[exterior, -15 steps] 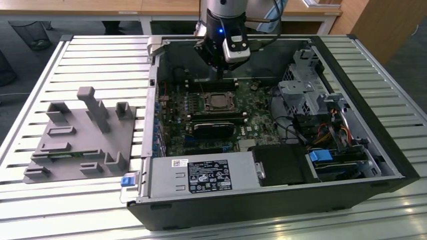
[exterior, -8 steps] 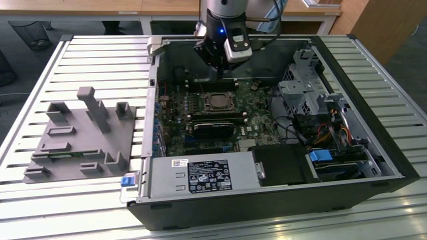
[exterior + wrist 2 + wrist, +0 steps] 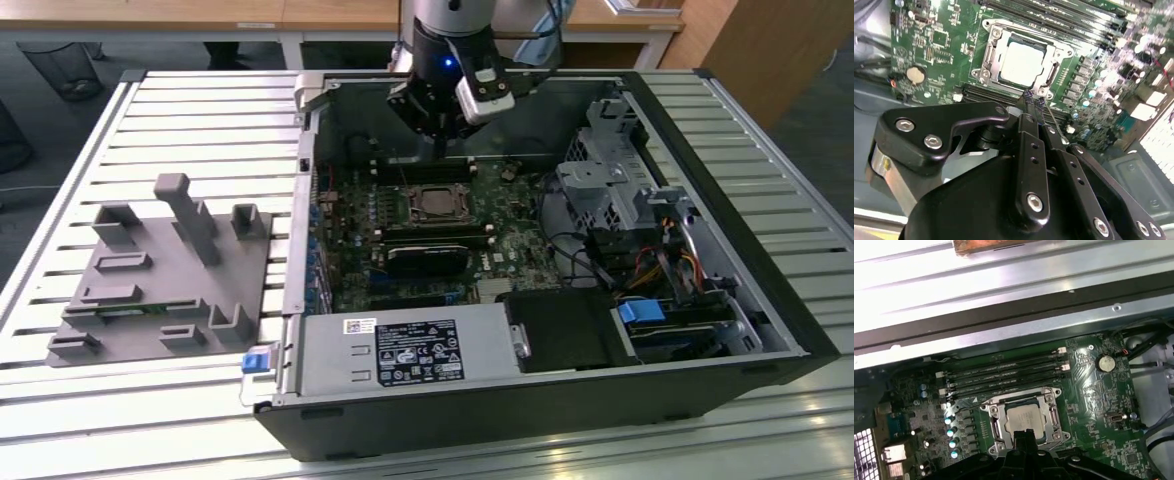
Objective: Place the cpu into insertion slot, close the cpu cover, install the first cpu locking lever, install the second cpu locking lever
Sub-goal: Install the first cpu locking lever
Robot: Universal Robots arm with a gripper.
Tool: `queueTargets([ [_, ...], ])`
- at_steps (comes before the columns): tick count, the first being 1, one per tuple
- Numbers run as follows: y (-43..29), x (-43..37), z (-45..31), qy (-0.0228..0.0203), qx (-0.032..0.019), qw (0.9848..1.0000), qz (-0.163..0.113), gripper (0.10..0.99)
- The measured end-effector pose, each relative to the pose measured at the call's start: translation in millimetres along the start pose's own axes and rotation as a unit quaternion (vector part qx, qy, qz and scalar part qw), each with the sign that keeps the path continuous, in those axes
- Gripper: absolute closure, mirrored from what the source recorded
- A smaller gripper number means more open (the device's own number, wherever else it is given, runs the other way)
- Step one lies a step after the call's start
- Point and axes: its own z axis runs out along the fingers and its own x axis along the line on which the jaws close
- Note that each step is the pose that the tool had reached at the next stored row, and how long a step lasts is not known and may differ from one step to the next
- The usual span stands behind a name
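Silvery-grey cpu (image 3: 1021, 62) is seated in the insertion slot (image 3: 1026, 42) on the green motherboard (image 3: 944, 45). The cpu cover (image 3: 990, 55), a thin metal frame, lies flat around the chip, whose top shows through the cut-out.

Gripper (image 3: 1034, 99): in the second wrist view the 2 black fingers (image 3: 1027, 150) are drawn together, tips all but touching, and nothing can be seen pinched between them. The tips sit just beside the near edge of the cover. A thin metal lever (image 3: 1054, 125) runs close alongside 1 tip; contact cannot be confirmed, nor can I tell whether this lever is latched.

In the exterior view the gripper (image 3: 438, 150) hangs inside the open computer case (image 3: 787, 330), above and just behind the cpu (image 3: 434, 205).

In the first wrist view the cpu (image 3: 1026, 418) sits directly beyond the gripper (image 3: 1026, 437), with 4 long memory slots (image 3: 1004, 372) on its far side and a coin battery (image 3: 1105, 362) nearby.

Other items: a grey moulded fixture (image 3: 174, 270) stands on the slatted metal table (image 3: 200, 120), towards the exterior view's left and close beside the case.
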Motion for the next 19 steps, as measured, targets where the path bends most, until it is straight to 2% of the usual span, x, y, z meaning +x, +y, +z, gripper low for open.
queueTargets([
  [5,-0.1,0.6,0.1,0.0019,-0.0002,0.9994,-0.036,0.98],
  [19,-4.4,21.7,0.2,0.0022,-0.0005,0.9992,-0.04,0.98],
])
